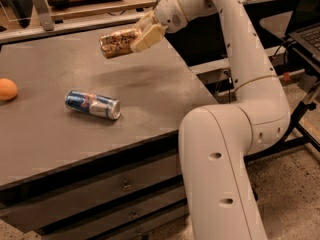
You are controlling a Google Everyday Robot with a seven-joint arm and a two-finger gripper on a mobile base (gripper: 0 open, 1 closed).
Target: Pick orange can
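The orange can (116, 42), metallic orange-gold with a speckled brown pattern, is held lying sideways in the air above the far part of the grey table (150, 99). My gripper (141, 34) is shut on the can's right end, its cream fingers (148, 37) clamping it from both sides. The can hangs clear of the tabletop, and a faint shadow lies beneath it.
A slimmer blue-and-silver can (93, 104) lies on its side at the table's middle left. A round orange ball (7, 89) sits at the left edge. My white arm (235, 124) rises along the table's right side. Shelving stands behind the table.
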